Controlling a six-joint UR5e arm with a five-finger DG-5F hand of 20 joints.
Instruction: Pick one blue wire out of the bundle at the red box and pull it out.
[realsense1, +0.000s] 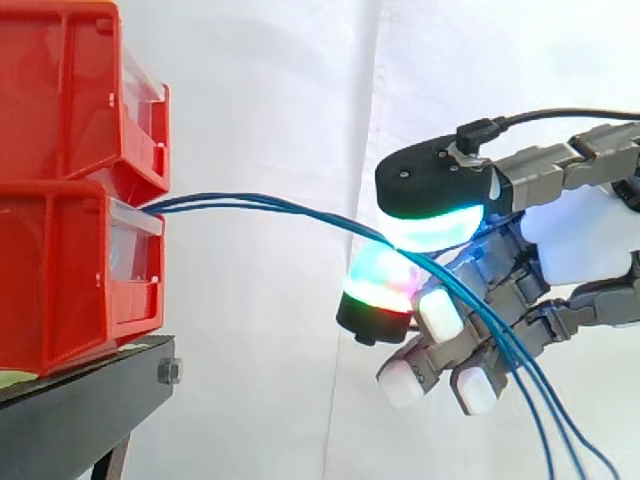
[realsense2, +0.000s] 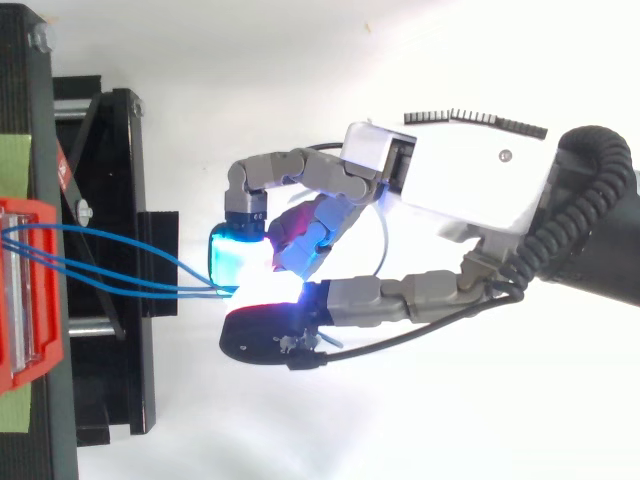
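Past box rim (realsense1: 137, 214), wires (realsense1: 285, 206) (between fingers (realsense1: 380, 290))

The blue wires (realsense2: 110, 262) were seen strung from the red box (realsense2: 30, 370) at the left edge, across the black stand (realsense2: 110, 390), to the hand (realsense2: 470, 180), where they were pinched together between its curled, glowing pads (realsense2: 233, 262).

Bins (realsense1: 60, 270) stack on the stand (realsense1: 80, 410) at 9 o'clock; wires (realsense1: 260, 203) reach toward 3 o'clock, apparently into the robot hand (realsense1: 585, 245).
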